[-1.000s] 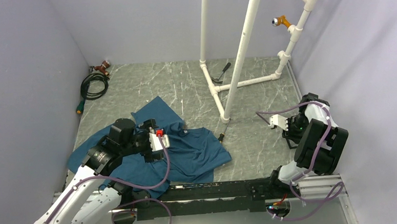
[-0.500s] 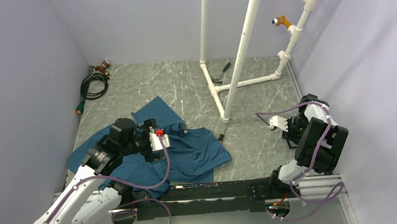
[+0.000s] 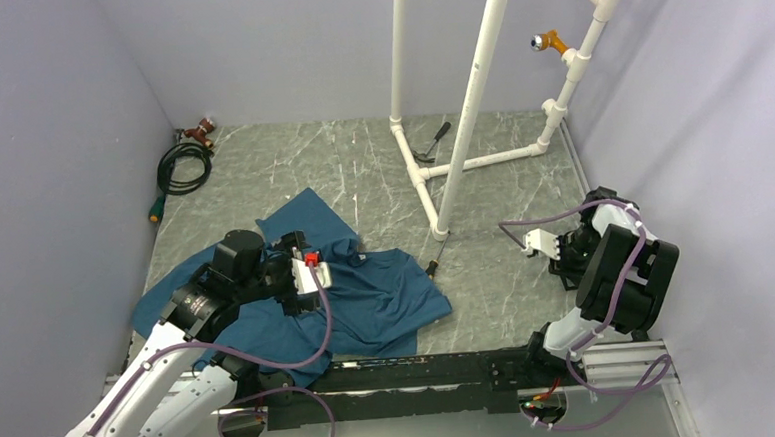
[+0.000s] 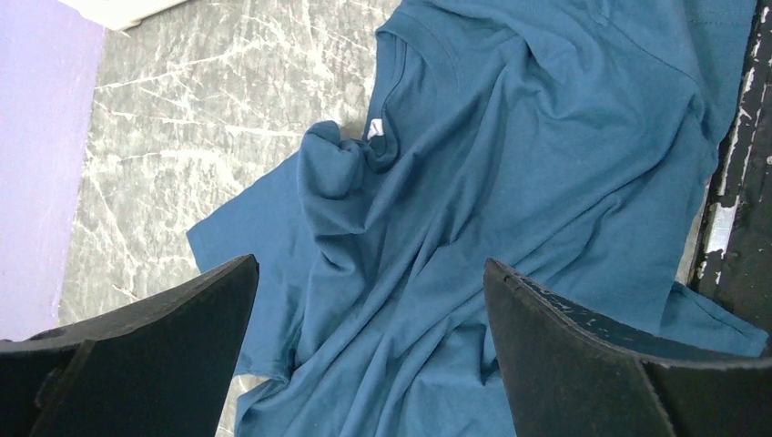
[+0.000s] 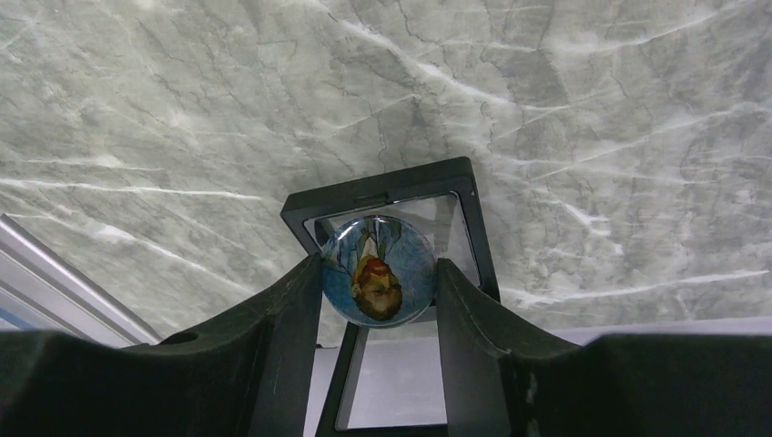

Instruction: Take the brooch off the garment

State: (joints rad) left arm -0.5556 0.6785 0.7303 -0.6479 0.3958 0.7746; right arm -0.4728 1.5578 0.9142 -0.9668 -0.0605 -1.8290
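Note:
The garment (image 3: 388,299), a dark teal T-shirt, lies crumpled on the marble table at the near left. In the left wrist view the garment (image 4: 510,164) covers the middle and right of the frame, with a white label (image 4: 376,127) in its collar. My left gripper (image 4: 369,273) hovers over the cloth, wide open and holding nothing; from above the left gripper (image 3: 296,273) sits over the shirt's middle. My right gripper (image 5: 380,273) is shut on the brooch (image 5: 378,250), a round badge with a portrait on blue, held just above a black frame (image 5: 382,196). The right gripper (image 3: 566,259) is far from the shirt.
A white pipe rack (image 3: 472,94) stands at the back centre-right, with orange (image 3: 551,42) and blue pegs on its slanted arm. A coiled black hose (image 3: 183,169) lies at the back left. A small tool (image 3: 430,141) rests by the rack's base. A black rail (image 3: 422,372) runs along the near edge.
The right arm has shifted slightly lower with the brooch still gripped. The left arm has not moved.

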